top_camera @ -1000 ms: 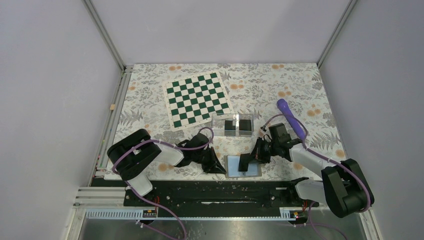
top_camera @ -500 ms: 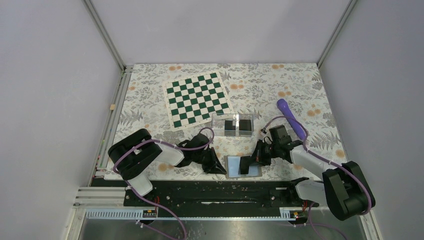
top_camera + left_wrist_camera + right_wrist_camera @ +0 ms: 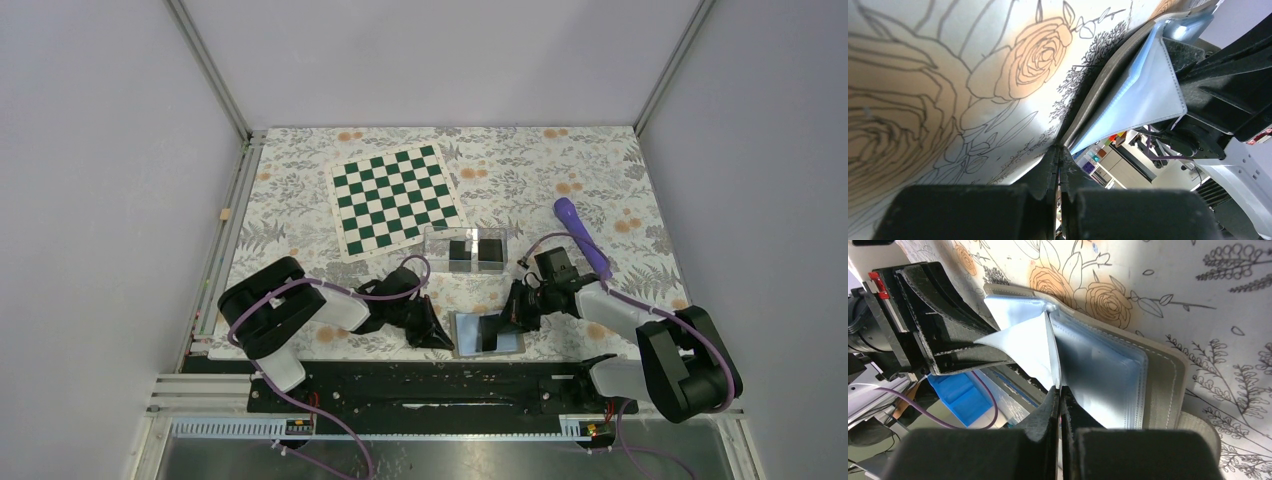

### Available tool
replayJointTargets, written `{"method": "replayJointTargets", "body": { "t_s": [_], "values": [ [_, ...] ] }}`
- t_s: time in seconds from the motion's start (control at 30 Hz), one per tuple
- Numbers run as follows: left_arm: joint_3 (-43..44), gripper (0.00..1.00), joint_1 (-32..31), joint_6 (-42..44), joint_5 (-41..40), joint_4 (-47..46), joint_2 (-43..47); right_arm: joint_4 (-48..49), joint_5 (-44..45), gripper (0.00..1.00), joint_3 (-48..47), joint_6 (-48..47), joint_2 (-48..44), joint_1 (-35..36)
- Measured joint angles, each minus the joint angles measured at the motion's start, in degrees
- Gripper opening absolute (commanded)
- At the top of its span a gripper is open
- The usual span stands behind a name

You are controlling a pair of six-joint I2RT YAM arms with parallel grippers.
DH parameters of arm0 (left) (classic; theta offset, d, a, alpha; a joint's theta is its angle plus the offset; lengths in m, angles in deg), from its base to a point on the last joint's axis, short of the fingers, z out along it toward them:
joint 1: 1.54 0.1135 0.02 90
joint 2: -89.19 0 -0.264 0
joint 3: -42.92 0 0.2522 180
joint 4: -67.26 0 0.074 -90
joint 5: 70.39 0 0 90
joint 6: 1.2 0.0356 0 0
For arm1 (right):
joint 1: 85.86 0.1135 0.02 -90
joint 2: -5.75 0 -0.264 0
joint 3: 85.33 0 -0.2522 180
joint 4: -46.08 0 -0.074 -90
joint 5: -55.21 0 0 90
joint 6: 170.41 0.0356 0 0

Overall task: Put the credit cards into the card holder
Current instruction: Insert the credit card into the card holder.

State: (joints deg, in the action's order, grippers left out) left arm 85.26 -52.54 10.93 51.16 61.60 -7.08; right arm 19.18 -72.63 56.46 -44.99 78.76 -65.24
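The clear card holder [image 3: 466, 250] stands mid-table with two black credit cards [image 3: 461, 251] upright inside it. The taupe wallet [image 3: 487, 333] lies open near the front edge, light-blue inside up. My left gripper [image 3: 440, 338] is shut at the wallet's left edge; in the left wrist view its tips [image 3: 1059, 150] pinch the cover's rim below the wallet [image 3: 1148, 95]. My right gripper [image 3: 495, 328] is over the wallet. In the right wrist view it [image 3: 1059, 390] is shut on a thin clear sleeve [image 3: 1040, 347] of the wallet [image 3: 1158, 375]. No loose card shows.
A green-and-white checkered mat [image 3: 395, 198] lies behind the holder. A purple pen-like tool [image 3: 582, 235] lies to the right of the holder, close to my right arm. The black base rail [image 3: 430, 385] runs along the front edge.
My right gripper has shifted slightly toward the front edge over the wallet, and the wallet has turned a little. The left arm has barely moved.
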Motion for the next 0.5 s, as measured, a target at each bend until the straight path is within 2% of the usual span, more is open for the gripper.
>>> {"method": "replayJointTargets", "body": {
  "t_s": [0.37,0.5],
  "values": [
    [1.2,0.0,-0.1,1.1,0.9,1.9,-0.5,-4.2,-3.4,0.0,-4.0,-3.9,5.3,-0.2],
    [1.7,0.0,-0.1,1.4,1.9,2.6,-1.0,-4.6,-4.6,0.12,-5.6,-5.0,8.2,-0.2]
  ]
}}
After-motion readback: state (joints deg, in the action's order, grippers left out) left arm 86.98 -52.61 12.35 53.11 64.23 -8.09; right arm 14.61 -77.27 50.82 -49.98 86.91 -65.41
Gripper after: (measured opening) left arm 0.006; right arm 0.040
